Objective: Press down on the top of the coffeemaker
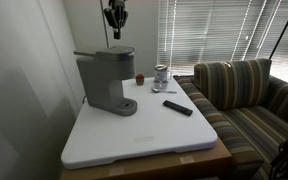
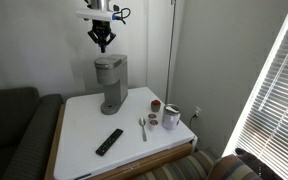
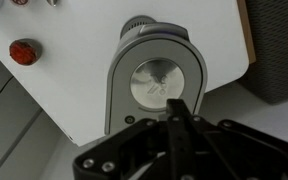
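Grey and matte, the coffeemaker (image 1: 109, 82) is seen standing upright towards the back of a white table (image 1: 134, 135), nearer the wall side in both exterior views. Its flat top (image 1: 110, 51) is level, and a thin handle lip is seen jutting out from one side. The gripper (image 1: 115, 32) is held straight above the top, pointing down and clear of it, with open air between the two. Its fingers are pressed together into a single point, and nothing is gripped between them. In the wrist view the top (image 3: 154, 75) is seen from directly above, with a round silvery disc at its centre.

A black remote control (image 1: 178, 107) lies flat on the table in front of the machine. A small metal jar (image 1: 161, 75) and a small red round object (image 1: 139, 78) are set beside the machine, apart from it. A spoon (image 2: 143, 128) lies near the jar. A striped couch (image 1: 246, 90) is placed against the table's edge.
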Action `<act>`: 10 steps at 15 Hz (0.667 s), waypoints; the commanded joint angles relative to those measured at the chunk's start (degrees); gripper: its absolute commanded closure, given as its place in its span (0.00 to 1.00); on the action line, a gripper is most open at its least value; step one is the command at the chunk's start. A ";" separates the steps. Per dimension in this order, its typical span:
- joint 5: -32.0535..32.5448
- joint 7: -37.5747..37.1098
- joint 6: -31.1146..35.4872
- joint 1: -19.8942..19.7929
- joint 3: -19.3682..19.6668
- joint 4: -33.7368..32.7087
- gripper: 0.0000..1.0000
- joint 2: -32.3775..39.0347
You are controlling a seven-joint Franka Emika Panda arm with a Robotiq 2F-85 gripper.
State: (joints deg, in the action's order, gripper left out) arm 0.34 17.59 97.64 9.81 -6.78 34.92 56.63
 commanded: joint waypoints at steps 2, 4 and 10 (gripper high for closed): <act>0.67 -0.43 -2.81 0.13 0.52 -0.44 1.00 -0.75; 0.69 -0.21 -3.42 0.11 0.49 -0.61 1.00 -0.64; 0.62 -0.03 -4.08 0.04 0.41 -0.74 1.00 -0.48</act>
State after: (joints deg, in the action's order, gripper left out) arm 0.45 17.40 95.46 9.88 -6.77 34.67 56.38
